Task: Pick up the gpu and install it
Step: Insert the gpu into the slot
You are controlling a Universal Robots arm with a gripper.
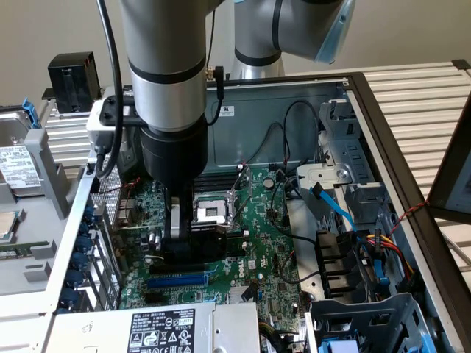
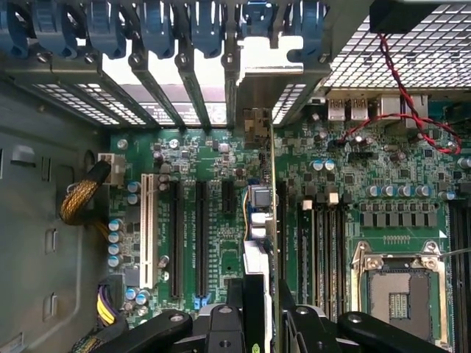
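The gpu point(image 1: 212, 239) is gripped in the jaws, which are closed on its two faces, low over the motherboard point(image 1: 272, 276) inside the open case. In the wrist view the card is seen edge-on as a thin line between the two fingers. Its board therefore stands upright, and its long axis is laid parallel to the black expansion slots point(image 2: 188, 235) (those beside the white slot point(image 2: 147, 228)). Its metal bracket point(image 2: 254, 92) is pointed at the rear wall of the case, toward the row of blue clips point(image 2: 158, 29); that wall lies at the exterior view's left. In the exterior view the card is placed just on the near side of the CPU socket point(image 1: 210, 213) and on the far side of the blue slot point(image 1: 176, 279).

The relation that matters for seating is judged to be the card's lower connector edge against the slot directly beneath it, with the bracket end at its rear opening. Whether that edge touches the slot, or is pressed home, cannot be told, since the contact line is hidden under the card.
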